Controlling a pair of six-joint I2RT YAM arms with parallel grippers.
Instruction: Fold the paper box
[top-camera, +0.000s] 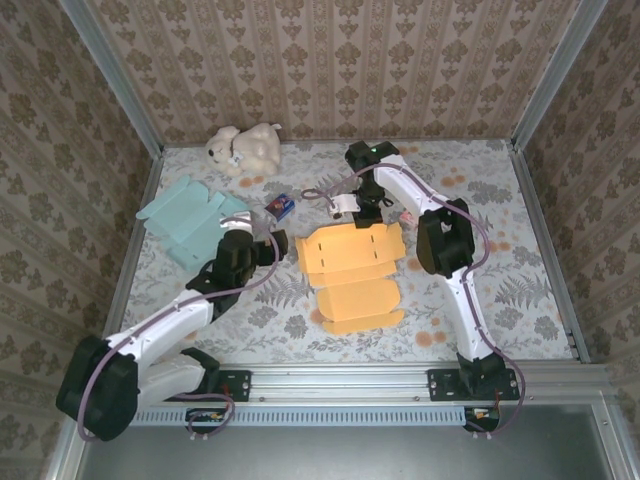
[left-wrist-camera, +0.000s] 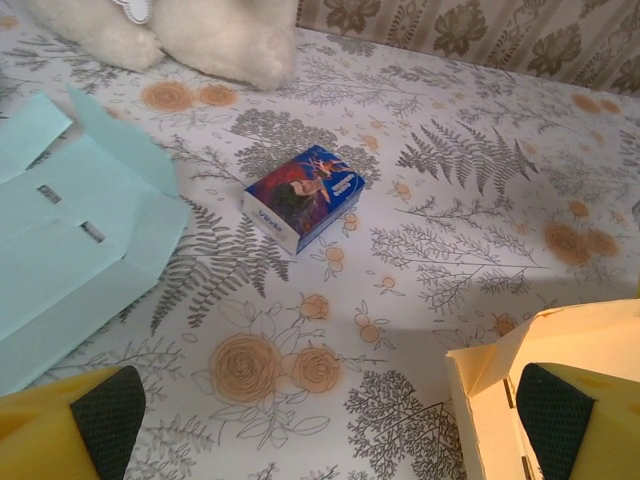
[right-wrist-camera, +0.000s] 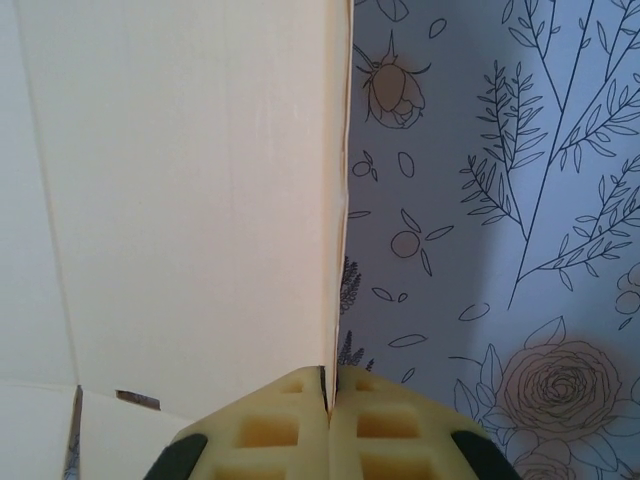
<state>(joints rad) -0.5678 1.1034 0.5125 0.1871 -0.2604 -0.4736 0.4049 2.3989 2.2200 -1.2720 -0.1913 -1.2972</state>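
Right wrist view: the right gripper (right-wrist-camera: 328, 388) is seen closed, and its two yellow fingers (right-wrist-camera: 270, 430) are pressed together on a thin edge of the paper box (right-wrist-camera: 190, 180). One pale orange panel of the box is clamped between them, and the flowered table (right-wrist-camera: 500, 200) is seen just to the right of that edge. Whether this panel is lifted from the table cannot be told from here.

In the top view the same gripper is found at the far edge of the box, which is laid out mostly flat in the middle of the table, between the two arms. Its nearer part is spread towards the arm bases.

The left gripper (left-wrist-camera: 325, 440) is held wide open, with its black-padded fingers (left-wrist-camera: 105, 415) far apart, and nothing is held between them. It is placed just beside the left side of the orange box, whose corner is seen near the right finger in the left wrist view.

Beyond the left gripper a small blue box (left-wrist-camera: 300, 195) with a printed picture is lying on the table. Left of it, a flat teal cardboard sheet (left-wrist-camera: 70, 240) is spread out. At the far edge a white plush toy (left-wrist-camera: 190, 35) is placed, well apart from the orange box.
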